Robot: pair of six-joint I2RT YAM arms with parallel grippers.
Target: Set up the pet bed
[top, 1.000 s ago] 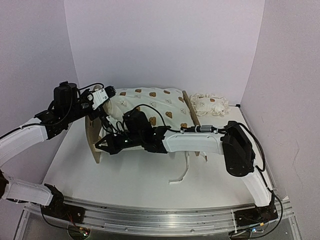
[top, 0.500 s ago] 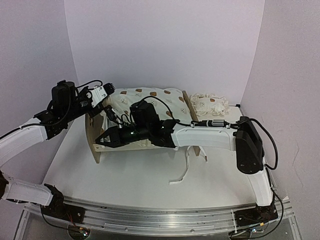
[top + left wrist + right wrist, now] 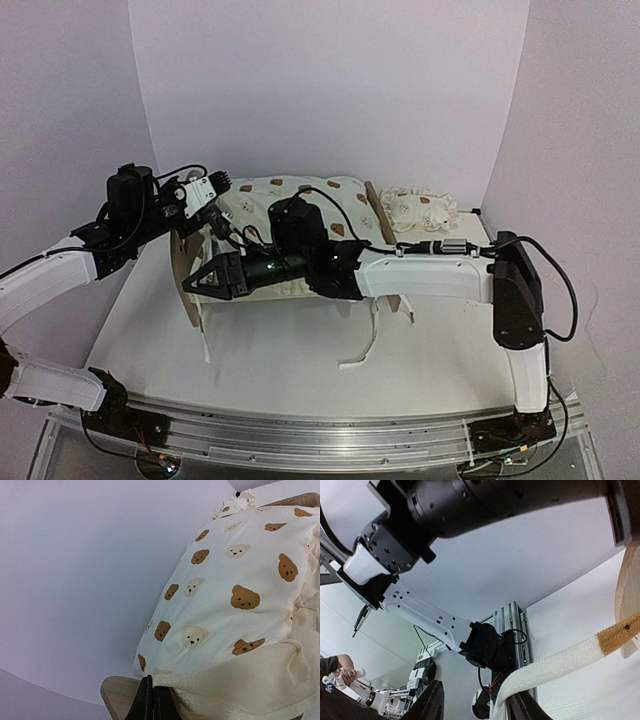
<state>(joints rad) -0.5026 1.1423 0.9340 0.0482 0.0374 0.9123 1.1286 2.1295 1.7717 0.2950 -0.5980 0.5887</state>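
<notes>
The pet bed [image 3: 183,272] stands at the back left, its light-wood headboard toward the left. The cream bear-print cushion [image 3: 300,195] lies on it. The small matching pillow [image 3: 420,208] lies on the table beyond the footboard. My left gripper [image 3: 212,195] sits at the cushion's headboard-end corner. In the left wrist view its fingers [image 3: 152,697] are shut at the cushion's edge [image 3: 235,590], above the headboard [image 3: 117,695]. My right gripper [image 3: 197,285] reaches across the bed's front to the headboard. It is open [image 3: 477,705], with a white strap [image 3: 555,665] lying across one finger.
The white strap hangs down by the headboard [image 3: 207,340], and another lies in front of the bed [image 3: 365,345]. The right arm's long link [image 3: 420,280] spans the bed's front side. Purple walls close in the back and sides.
My right gripper has risen a little at the headboard end of the bed's front. A white strap now hangs below the headboard. My left gripper has stayed put.
</notes>
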